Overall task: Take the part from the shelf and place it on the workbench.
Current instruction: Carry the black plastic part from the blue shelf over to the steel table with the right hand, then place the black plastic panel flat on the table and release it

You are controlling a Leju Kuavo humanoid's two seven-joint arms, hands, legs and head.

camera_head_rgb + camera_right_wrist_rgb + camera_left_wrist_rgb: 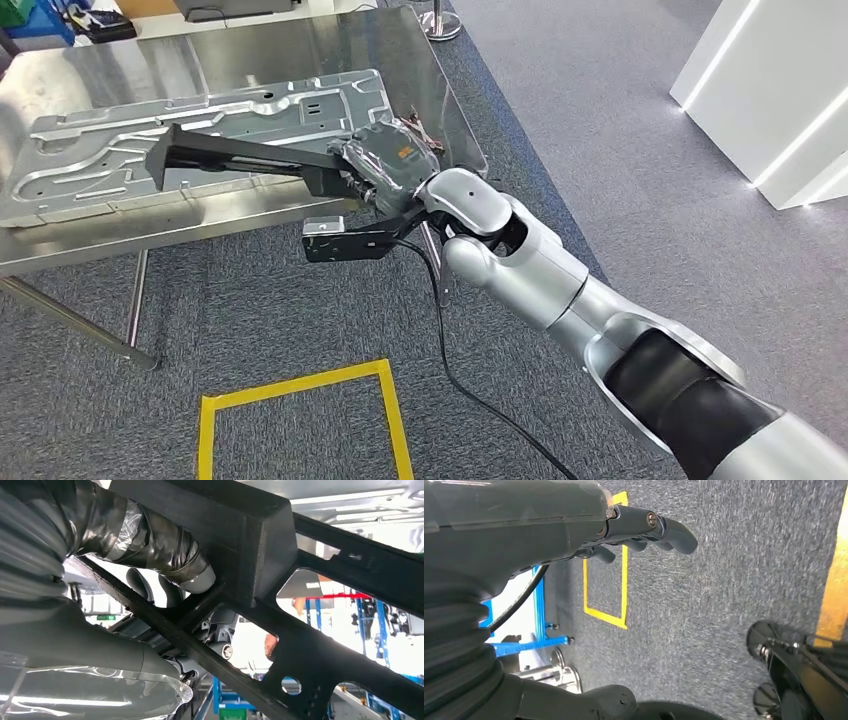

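Observation:
My right hand (pixel 388 165) grips one end of a long black bracket-like part (pixel 235 155). The part reaches out to the left, low over the stamped sheet-metal panel (pixel 130 140) that lies on the steel workbench (pixel 300 45); I cannot tell whether it touches the panel. In the right wrist view the black part (pixel 260 545) crosses close in front, with my taped thumb (pixel 150 540) against it. In the left wrist view, my left hand (pixel 644 530) hangs over the carpet with its fingers loosely extended and holds nothing.
A yellow tape square (pixel 300 420) marks the grey carpet in front of the workbench. A black cable (pixel 440 340) droops from my right wrist. White cabinets (pixel 770 90) stand at the right. A blue frame (pixel 539 605) stands near my left side.

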